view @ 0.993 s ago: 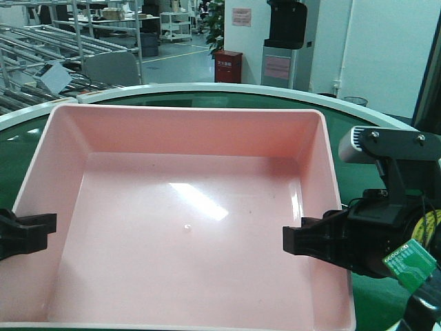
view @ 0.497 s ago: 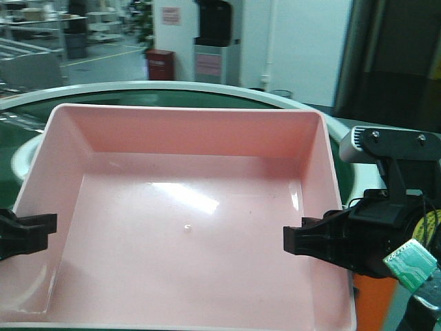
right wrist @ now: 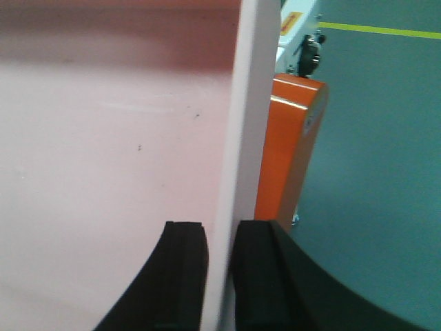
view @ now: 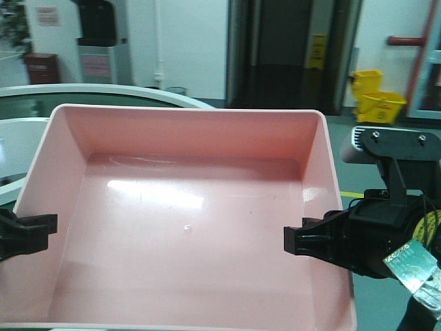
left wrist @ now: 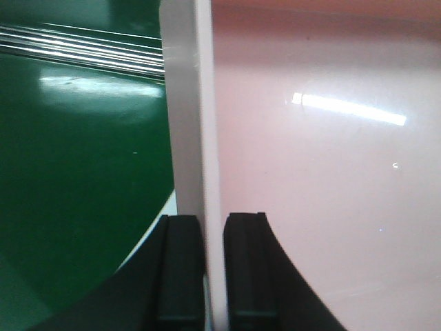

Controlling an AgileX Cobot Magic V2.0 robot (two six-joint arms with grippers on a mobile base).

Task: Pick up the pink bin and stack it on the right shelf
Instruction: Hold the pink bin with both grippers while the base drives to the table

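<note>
1. The pink bin (view: 186,227), empty, hangs between both arms; the right shelf is out of view.
2. Left tool (left wrist: 212,227) pinches its left wall, right tool (right wrist: 220,231) its right wall (both clamped over the rim).
3. Probably light, glossy, slightly flexible: may slip.
4. Green conveyor (left wrist: 76,172) below left; open floor (right wrist: 372,138) right.

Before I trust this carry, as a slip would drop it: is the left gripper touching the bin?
Touching. The left wrist view shows the left gripper clamped on the bin wall, a finger flush on each side, no gap.
</note>
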